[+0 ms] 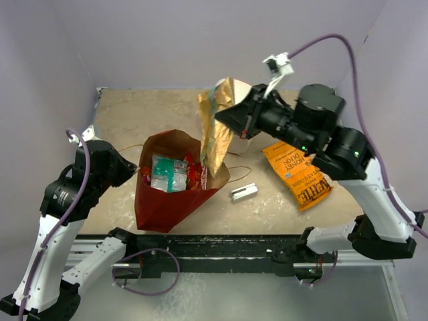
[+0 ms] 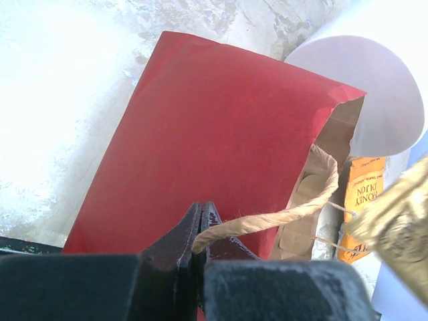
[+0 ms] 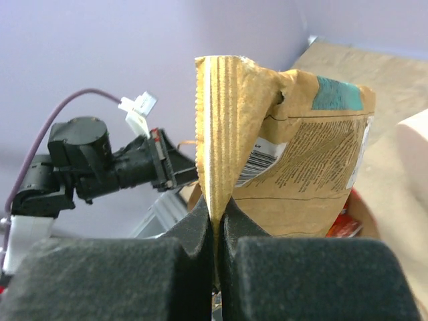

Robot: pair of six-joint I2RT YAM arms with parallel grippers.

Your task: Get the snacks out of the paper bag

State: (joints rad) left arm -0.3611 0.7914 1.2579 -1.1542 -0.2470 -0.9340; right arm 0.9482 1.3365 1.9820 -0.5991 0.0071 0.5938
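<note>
Now the right claw [image 3: 215, 219] grips a tan packet [image 1: 217, 130] by its top edge; it hangs long-axis down, lower end at the mouth of the bag [image 1: 160, 204]. The left claw [image 2: 200, 229] pinches the handle [image 2: 267, 219]. The packet must rise, then go right.

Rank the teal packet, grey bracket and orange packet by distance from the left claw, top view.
1. Teal packet, inside the bag mouth, just right of the left claw.
2. Grey bracket, on the table right of the bag.
3. Orange packet, flat on the table, farthest right.
</note>
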